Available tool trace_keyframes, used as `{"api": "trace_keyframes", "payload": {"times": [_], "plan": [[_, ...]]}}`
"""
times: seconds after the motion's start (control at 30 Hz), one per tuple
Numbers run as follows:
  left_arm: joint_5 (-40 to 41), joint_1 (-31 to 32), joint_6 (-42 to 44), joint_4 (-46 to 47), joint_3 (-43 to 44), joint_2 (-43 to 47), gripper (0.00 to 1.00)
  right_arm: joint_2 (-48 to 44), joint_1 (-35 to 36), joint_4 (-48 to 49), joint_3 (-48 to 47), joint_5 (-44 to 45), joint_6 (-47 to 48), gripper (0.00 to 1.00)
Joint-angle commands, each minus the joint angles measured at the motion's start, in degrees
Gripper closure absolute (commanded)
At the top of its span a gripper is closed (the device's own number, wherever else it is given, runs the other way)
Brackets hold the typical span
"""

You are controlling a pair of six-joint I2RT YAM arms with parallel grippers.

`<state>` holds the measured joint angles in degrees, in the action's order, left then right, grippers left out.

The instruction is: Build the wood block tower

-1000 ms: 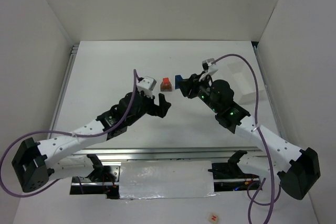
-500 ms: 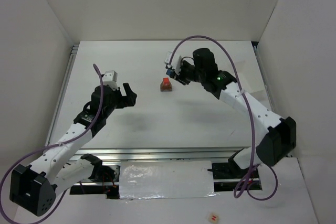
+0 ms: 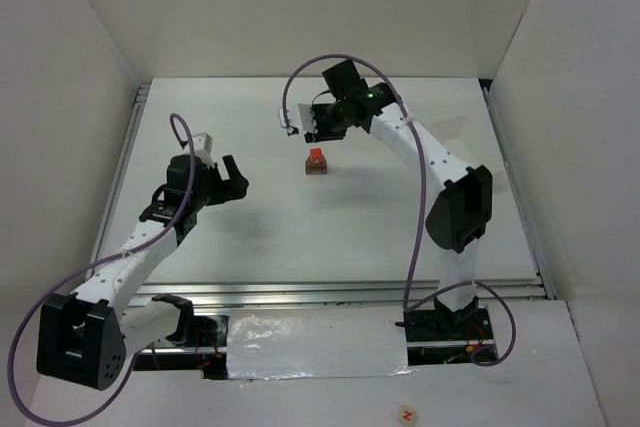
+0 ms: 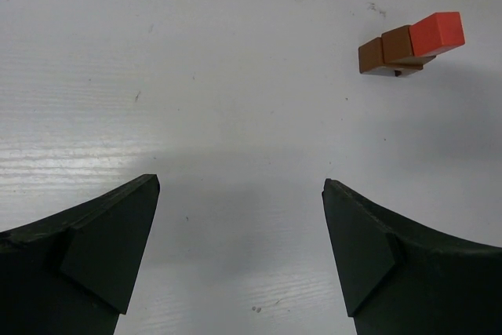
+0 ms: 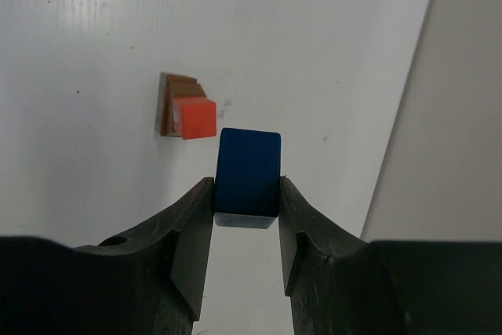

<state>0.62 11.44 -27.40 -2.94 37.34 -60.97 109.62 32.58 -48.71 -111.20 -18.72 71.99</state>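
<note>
The wood block tower [image 3: 316, 162] stands mid-table: brown blocks with a red cube [image 3: 316, 155] on top. It also shows in the left wrist view [image 4: 396, 52] and the right wrist view [image 5: 179, 107]. My right gripper [image 3: 319, 135] hovers just beyond the tower and is shut on the blue wedge [image 5: 249, 170], which is held above the table beside the red cube [image 5: 194, 118]. My left gripper [image 3: 232, 179] is open and empty, well to the left of the tower, with its jaws wide apart [image 4: 240, 186].
A white tray [image 3: 457, 135] lies at the back right, partly behind the right arm. White walls [image 5: 463, 115] enclose the table on three sides. A metal rail [image 3: 128, 152] runs along the left edge.
My right arm has swung down and to the left with the blue wedge, from right of the tower to just beyond it. My left arm has drawn back to the left, away from the tower.
</note>
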Motion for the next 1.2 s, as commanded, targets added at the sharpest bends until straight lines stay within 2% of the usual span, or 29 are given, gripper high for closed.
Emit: {"api": "trace_keyframes", "payload": {"times": [0.0, 0.43, 0.6, 1.17], "plan": [[-2.91, -1.33, 1.64, 2.41, 0.89, -0.64, 0.01, 4.27, 1.43, -6.48, -6.12, 2.28, 4.39, 0.88], [-7.47, -5.02, 2.44, 5.66, -0.60, -3.45, 0.01, 12.71, 2.75, -7.98, -10.62, 3.60, 3.78, 0.86], [-9.76, -5.99, 2.26, 7.42, -0.96, -4.68, 0.01, 14.12, 3.28, -10.17, -10.62, 3.43, 4.39, 0.86], [-11.17, -6.34, 2.88, 8.04, -0.17, -6.79, 0.01, 16.15, 2.58, -8.07, -9.39, 5.54, 5.01, 0.85]]}}
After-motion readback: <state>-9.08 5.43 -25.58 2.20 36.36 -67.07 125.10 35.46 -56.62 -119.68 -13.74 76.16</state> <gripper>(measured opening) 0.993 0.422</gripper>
